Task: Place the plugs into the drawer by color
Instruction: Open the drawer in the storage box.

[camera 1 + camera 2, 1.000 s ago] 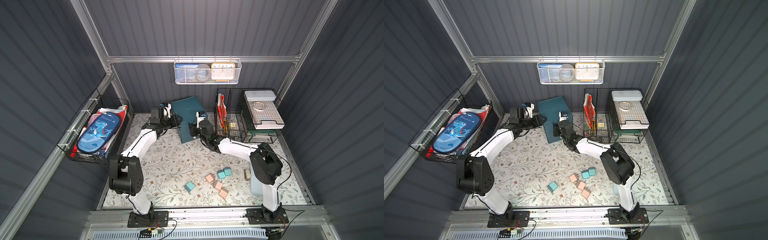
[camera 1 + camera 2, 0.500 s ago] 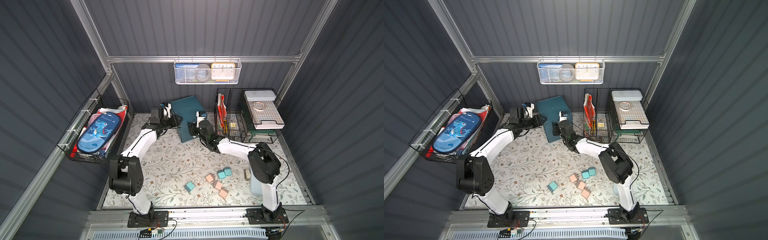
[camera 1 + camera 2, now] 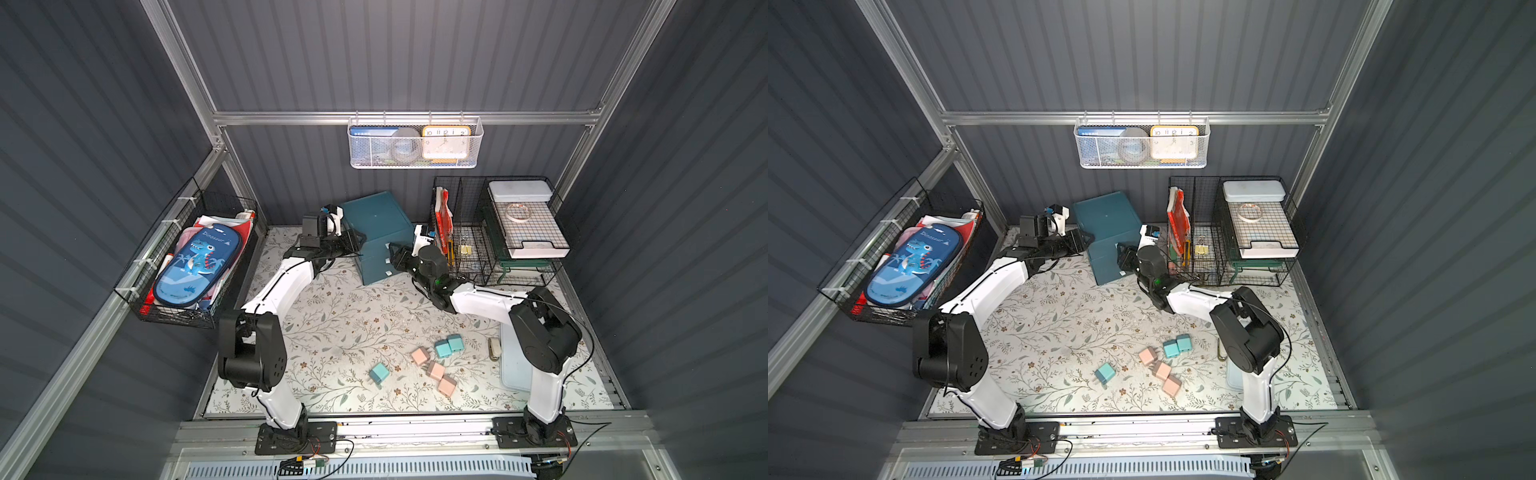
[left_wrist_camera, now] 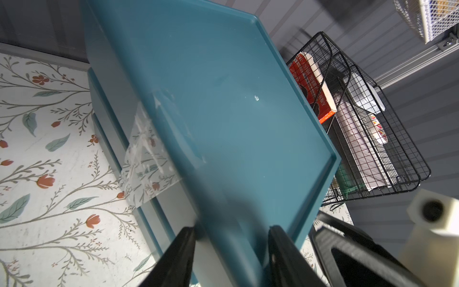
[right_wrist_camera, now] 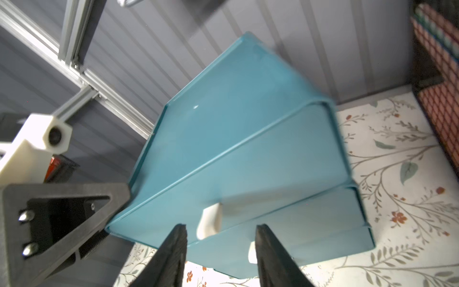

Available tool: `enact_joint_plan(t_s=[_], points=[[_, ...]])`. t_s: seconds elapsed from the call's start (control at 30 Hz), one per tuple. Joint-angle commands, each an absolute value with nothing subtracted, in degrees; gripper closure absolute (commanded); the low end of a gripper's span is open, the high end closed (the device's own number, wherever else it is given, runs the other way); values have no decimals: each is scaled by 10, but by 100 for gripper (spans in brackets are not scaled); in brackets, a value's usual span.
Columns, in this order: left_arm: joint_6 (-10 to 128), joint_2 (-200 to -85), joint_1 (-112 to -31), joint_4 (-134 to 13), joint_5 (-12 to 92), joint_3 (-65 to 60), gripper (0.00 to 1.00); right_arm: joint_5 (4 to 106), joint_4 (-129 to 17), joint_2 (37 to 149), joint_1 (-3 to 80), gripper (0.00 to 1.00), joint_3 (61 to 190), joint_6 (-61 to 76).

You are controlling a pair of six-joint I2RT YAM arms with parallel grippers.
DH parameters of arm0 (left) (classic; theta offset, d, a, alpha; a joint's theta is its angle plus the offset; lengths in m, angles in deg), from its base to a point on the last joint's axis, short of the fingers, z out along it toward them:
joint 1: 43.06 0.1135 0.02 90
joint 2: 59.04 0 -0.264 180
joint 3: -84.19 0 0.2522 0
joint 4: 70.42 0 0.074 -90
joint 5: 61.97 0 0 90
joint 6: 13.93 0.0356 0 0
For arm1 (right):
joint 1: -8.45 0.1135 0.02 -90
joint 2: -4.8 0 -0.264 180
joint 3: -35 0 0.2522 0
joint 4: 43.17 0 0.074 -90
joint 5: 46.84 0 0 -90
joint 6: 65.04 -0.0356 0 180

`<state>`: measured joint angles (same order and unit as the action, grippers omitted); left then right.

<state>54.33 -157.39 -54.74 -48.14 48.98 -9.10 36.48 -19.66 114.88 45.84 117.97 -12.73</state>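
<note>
The teal drawer [image 3: 376, 226] cabinet stands at the back of the mat, all drawers closed. My left gripper [image 3: 357, 243] is at its left top edge; in the left wrist view that edge [image 4: 223, 99] sits between the two fingers, which close on it. My right gripper [image 5: 221, 231] is open at the cabinet front [image 5: 248, 149], with the top white pull tab [image 5: 210, 221] just beyond its fingertips, untouched. Several plugs lie on the front of the mat: three pink [image 3: 436, 370], one light blue [image 3: 379, 372], and a blue-green pair [image 3: 449, 346]. They also show in the second top view [image 3: 1163, 370].
Black wire-mesh organizers [image 3: 498, 232] stand right of the cabinet, close to my right wrist. A beige stapler-like object [image 3: 494, 348] and a pale blue lid [image 3: 513, 370] lie by the right arm's base. A wall basket with a pencil case [image 3: 195, 262] hangs on the left.
My right arm has shifted slightly at the cabinet front. The cabinet has shifted slightly; the left gripper and the plugs have not visibly moved.
</note>
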Motion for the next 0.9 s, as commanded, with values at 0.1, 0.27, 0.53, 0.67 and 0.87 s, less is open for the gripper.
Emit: enact_joint_plan(t_s=[0.1, 0.27, 0.53, 0.67, 0.87], points=[[557, -1588, -548, -434, 492, -82, 48, 443, -133, 1175, 450, 54, 1136, -261], [558, -1591, -546, -433, 492, -85, 48, 453, -128, 1204, 450, 55, 1148, -292], [559, -1590, -545, -430, 489, -83, 46, 472, -109, 1254, 443, 58, 1181, -321], [561, -1591, -545, -429, 490, -85, 46, 476, -109, 1263, 442, 59, 1192, -316], [563, -1592, -545, -427, 489, -86, 45, 480, -116, 1276, 441, 68, 1212, -302]])
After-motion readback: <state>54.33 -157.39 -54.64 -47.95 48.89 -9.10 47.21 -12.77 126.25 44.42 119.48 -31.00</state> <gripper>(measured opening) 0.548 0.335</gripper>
